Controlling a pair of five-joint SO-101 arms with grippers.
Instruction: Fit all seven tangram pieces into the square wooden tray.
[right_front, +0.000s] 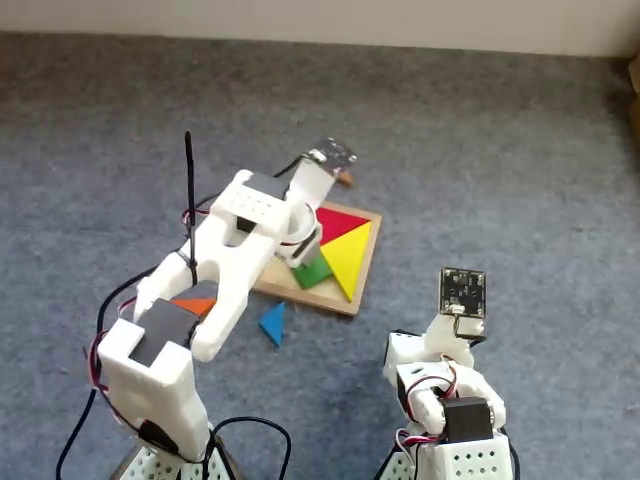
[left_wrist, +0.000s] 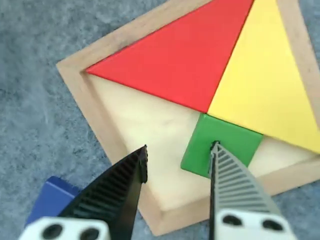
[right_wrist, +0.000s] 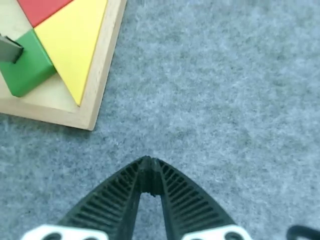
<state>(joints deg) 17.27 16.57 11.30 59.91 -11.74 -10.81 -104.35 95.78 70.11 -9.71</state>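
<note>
The left gripper (left_wrist: 179, 148) hung over the square wooden tray (left_wrist: 97, 117), jaws spread wide and holding nothing. Its grey fingertip (left_wrist: 221, 162) lay over the green square (left_wrist: 197, 145); whether they touched could not be told. The square sat on the tray's floor, one corner at the point where the red triangle (left_wrist: 185, 55) and the yellow triangle (left_wrist: 265, 85) met. The step looked like releasing it. The gripper would do best to rise straight off the tray, so the fingertip would not drag the square askew. The blue triangle (right_front: 272, 323) lay just outside the tray. The right gripper (right_wrist: 148, 162), closed and empty, hovered beside the tray.
</note>
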